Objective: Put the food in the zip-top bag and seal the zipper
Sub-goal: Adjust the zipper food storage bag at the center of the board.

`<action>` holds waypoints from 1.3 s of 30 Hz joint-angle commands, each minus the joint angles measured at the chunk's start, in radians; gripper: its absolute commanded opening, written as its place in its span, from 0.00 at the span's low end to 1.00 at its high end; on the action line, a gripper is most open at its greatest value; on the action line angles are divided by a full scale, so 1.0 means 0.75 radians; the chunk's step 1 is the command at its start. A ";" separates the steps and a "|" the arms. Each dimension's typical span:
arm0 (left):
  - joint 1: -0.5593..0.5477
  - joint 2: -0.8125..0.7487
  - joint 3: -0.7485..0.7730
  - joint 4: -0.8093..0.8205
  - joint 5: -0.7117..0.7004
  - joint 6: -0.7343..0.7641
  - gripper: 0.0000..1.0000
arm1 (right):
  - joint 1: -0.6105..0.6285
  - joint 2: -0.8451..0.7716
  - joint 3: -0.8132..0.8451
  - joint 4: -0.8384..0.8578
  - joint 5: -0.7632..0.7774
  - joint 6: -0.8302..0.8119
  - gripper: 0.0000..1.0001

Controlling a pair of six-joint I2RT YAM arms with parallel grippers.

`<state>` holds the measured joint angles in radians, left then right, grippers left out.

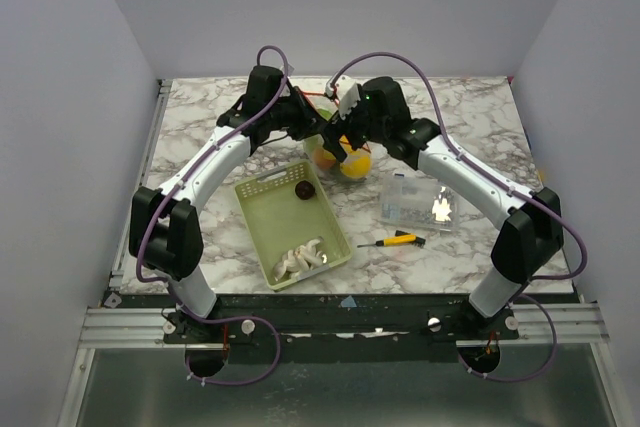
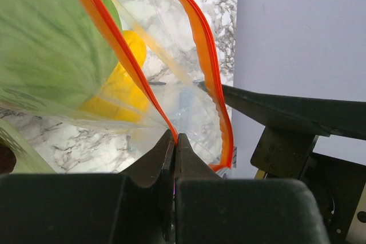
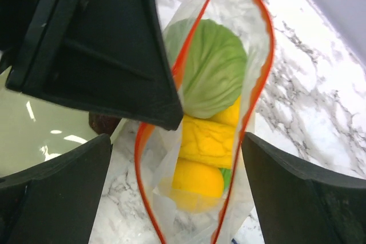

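Two arms of mine meet over the bag (image 1: pixel 340 155) at the back of the counter (image 1: pixel 480 117), seen from above. A dark purple piece (image 1: pixel 304 190) and some white pieces (image 1: pixel 300 257) lie in the basket (image 1: pixel 262 197) nearer me, but I reckon the filling is finished. A clear box (image 1: pixel 415 202) and a screwdriver (image 1: pixel 392 241) sit off to the right, no part of this job. From my left wrist, my left claw (image 2: pixel 174 141) is clamped tight on one lip of the zipper (image 2: pixel 209 55), pinching it low where the strip runs down. I hold it so because the limp mouth would otherwise sag closed. A green piece (image 2: pixel 46 44) and a yellow piece (image 2: pixel 123 78) show through the plastic. From my right wrist, my right claw (image 3: pixel 177 141) is spread wide and grips nothing, one finger on either side of the gaping mouth, looking down on the green and yellow food inside. I judge it to be closing there to grip the bag's mouth.
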<state>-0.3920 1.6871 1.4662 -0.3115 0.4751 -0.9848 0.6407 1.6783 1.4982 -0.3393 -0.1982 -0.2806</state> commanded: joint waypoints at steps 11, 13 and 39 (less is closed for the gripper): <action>0.099 -0.063 0.011 -0.009 0.054 0.117 0.38 | 0.021 0.071 -0.102 0.281 0.223 0.082 0.28; 0.173 -0.149 -0.074 0.006 0.010 0.173 0.56 | 0.020 0.055 -0.132 0.312 0.212 0.069 0.17; 0.367 0.146 -0.195 0.913 0.611 0.963 0.52 | -0.194 0.039 -0.062 0.213 -0.551 -0.098 0.01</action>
<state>-0.1238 1.7370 1.2285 0.3099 0.8055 -0.3164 0.5018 1.7157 1.4040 -0.1486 -0.5426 -0.3344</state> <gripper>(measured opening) 0.558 0.009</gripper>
